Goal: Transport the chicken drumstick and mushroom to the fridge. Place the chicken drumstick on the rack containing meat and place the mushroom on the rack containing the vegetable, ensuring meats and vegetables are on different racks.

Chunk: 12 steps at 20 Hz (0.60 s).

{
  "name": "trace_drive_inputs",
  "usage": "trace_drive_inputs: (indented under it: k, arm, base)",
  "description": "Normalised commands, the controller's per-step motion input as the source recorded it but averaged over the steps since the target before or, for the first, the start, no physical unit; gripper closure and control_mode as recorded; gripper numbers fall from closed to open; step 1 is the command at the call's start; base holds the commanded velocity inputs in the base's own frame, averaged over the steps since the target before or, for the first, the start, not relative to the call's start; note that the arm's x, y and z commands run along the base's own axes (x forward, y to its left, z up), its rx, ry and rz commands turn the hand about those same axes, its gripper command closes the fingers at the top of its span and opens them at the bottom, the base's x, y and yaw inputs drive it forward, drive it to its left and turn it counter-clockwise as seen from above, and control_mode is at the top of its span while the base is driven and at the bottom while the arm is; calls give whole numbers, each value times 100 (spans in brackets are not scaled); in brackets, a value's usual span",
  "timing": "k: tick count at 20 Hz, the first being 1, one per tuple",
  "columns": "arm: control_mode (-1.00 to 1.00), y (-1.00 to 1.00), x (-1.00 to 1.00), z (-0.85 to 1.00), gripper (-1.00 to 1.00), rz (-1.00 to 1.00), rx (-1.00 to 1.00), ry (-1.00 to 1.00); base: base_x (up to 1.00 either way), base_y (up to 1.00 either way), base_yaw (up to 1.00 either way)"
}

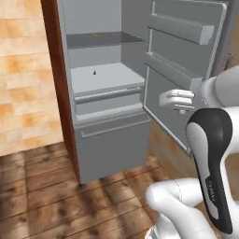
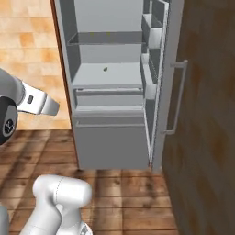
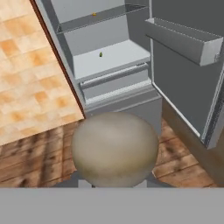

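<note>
Mushroom [image 3: 114, 148] in pincer [image 3: 114, 183], fridge [image 3: 109, 65] door open

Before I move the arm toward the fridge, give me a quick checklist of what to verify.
1. Mushroom held in the jaws: ok, its rounded cap sits right at the hand.
2. Fridge door open: ok, swung wide.
3. Lower shelf reachable: ok, with one small dark item on it.
4. Upper shelf: holds a small orange item.
5. Which shelf holds the vegetable: cannot tell, both items too small.
6. Chicken drumstick already placed: cannot tell.
</note>
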Motion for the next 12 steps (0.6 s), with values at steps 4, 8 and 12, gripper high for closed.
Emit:
trace_drive_inputs:
  k: [4,8,12]
  arm:
    - [100,0,0,0,100,0,0,0]
    - [100,0,0,0,100,0,0,0]
    - [100,0,0,0,100,0,0,0]
  base:
    - [100,-10,0]
    - [100,0,0]
    - [100,-11,0]
